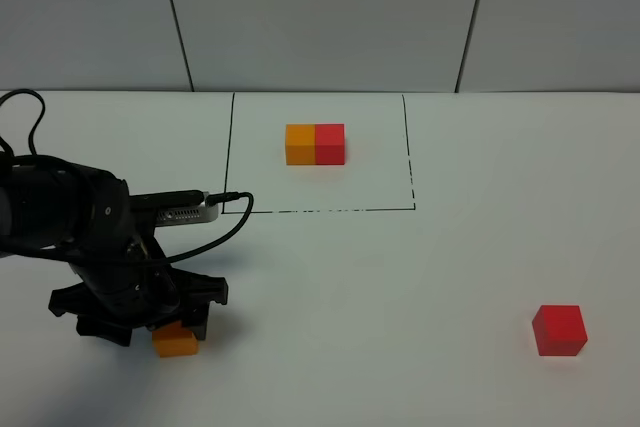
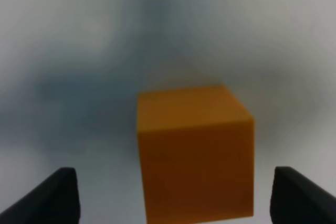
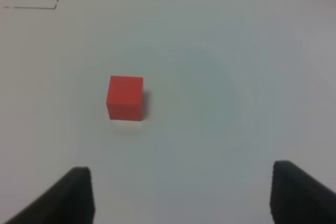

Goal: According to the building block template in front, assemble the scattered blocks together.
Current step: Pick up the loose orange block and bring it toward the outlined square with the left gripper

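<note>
Orange cube (image 2: 194, 153) sits on the white table (image 1: 400, 287) at the near-left of the exterior high view, well apart from the red cube (image 1: 559, 330) at near-right. The building block template (image 1: 315, 144) lies further back, btwn the two. The left gripper (image 2: 176, 198) is low over the orange cube, jaws wide open w/ one finger either side. There are clear gaps on both sides and nothing is gripped yet. Step in hand, as I judge it: grasp orange. To do it well, centre the cube btwn the fingers first, since it looks a bit off-centre toward one finger. Drop far enough that the pads meet the side faces, not the top edges, then close square on two opposite faces so it doesn't twist out. A cube has no long axis, so only face alignment matters. In the left wrist view one face is toward the camera, seemingly turned a touch vs the jaw line, tho blur makes that hard to call. The template pair's long axis runs left-right, orange left, red right, so orange should be set down w/ a flat face toward red. The right gripper (image 3: 186, 195) hangs above the table w/ jaws apart and empty, red cube ahead of it and not btwn the fingers.
</note>
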Controlling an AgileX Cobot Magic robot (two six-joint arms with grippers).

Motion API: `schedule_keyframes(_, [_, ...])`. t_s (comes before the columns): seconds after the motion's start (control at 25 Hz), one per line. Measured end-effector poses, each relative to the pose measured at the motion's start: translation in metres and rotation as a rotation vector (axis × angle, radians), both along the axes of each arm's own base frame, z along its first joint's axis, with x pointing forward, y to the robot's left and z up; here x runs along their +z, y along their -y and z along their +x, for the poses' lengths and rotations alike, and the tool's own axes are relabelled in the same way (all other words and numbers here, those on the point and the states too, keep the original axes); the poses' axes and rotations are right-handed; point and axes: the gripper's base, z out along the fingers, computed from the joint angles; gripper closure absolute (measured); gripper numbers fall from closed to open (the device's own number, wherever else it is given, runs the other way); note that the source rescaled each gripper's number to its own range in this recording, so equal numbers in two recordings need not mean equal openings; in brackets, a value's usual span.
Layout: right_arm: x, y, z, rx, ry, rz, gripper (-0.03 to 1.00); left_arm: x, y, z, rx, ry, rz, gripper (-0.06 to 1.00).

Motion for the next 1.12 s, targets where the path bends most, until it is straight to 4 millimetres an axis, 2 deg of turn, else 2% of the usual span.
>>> schedule_keyframes(0.44, [0.0,0.0,0.0,0.0,0.0,0.0,0.53,-0.028,0.001,0.005,0.0,-0.037,0.018,0.12])
schedule_keyframes(0.64, [0.0,0.0,0.0,0.0,0.0,0.0,0.53,-0.031,0.002,0.006,0.0,-0.042,0.02,0.12])
schedule_keyframes(0.72, [0.0,0.0,0.0,0.0,0.0,0.0,0.53,-0.031,0.002,0.006,-0.001,-0.046,0.023,0.15])
schedule_keyframes(0.76, [0.0,0.0,0.0,0.0,0.0,0.0,0.53,-0.031,0.002,0.006,-0.002,-0.046,0.024,0.19])
schedule_keyframes(0.84, [0.0,0.0,0.0,0.0,0.0,0.0,0.53,-0.032,0.001,0.006,-0.01,-0.047,0.033,0.36])
schedule_keyframes(0.88, [0.0,0.0,0.0,0.0,0.0,0.0,0.53,-0.032,0.001,0.006,-0.013,-0.045,0.035,0.51])
schedule_keyframes(0.96, [0.0,0.0,0.0,0.0,0.0,0.0,0.53,-0.032,0.001,0.008,-0.015,-0.033,0.032,0.9])
schedule_keyframes(1.0, [0.0,0.0,0.0,0.0,0.0,0.0,0.53,-0.032,0.002,0.008,-0.014,-0.031,0.031,0.94])
schedule_keyframes(1.12, [0.0,0.0,0.0,0.0,0.0,0.0,0.53,-0.032,0.002,0.008,-0.013,-0.028,0.029,0.94])
